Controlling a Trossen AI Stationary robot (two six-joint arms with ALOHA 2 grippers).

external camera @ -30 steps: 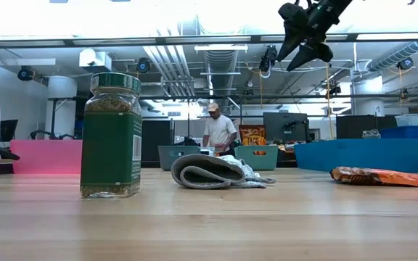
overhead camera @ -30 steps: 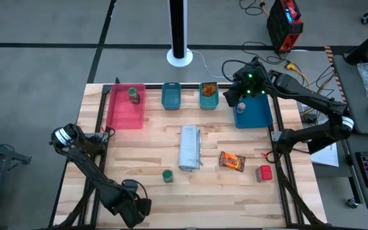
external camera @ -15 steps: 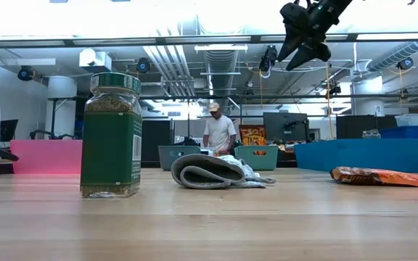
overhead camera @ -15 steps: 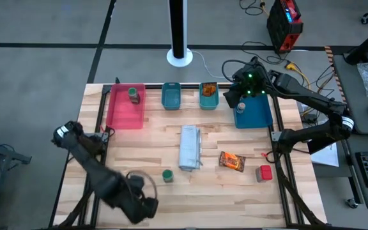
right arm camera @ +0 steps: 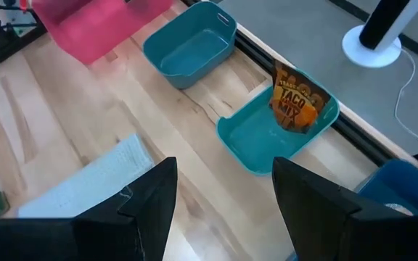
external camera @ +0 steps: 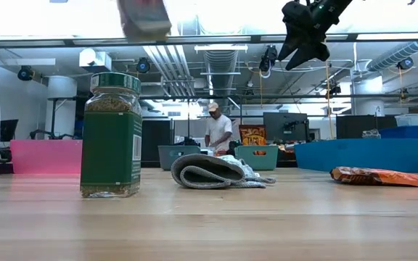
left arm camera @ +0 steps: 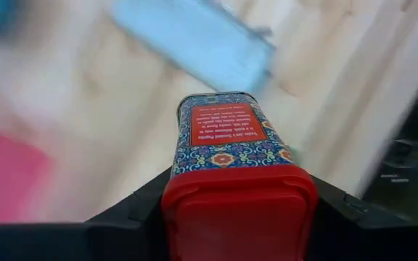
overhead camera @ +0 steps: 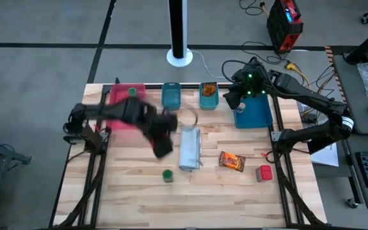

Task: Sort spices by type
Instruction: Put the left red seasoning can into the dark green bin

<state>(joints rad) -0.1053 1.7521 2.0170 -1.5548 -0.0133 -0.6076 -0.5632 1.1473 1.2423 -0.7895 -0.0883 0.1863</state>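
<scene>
My left gripper is blurred over the table's left-middle, beside the grey-white bundle, and shut on a small red-lidded box with blue patterned sides. That box shows as a blur high in the low view. My right gripper hangs open over the blue tray, which holds a pale-lidded jar. One green-lidded jar stands on the table on its base. Another jar stands in the pink tray. An orange packet and a second red box lie on the table. My left gripper holds the box at its red lid end, pinched between the two fingers, one on either side. The box points lengthwise away from the wrist, its labelled side facing the camera. It is lifted clear of the table.
Two teal trays sit along the far edge; the right one holds a taco-mix packet. The pink tray is at far left. A person stands in the room beyond the table. Bare wood lies toward the near edge.
My left arm has swung fast from the table's near-left corner up and toward the far edge. It is now over the left-middle of the table beside the bundle, and the box has come into the low view's top. My right arm and the things on the table have kept still.
</scene>
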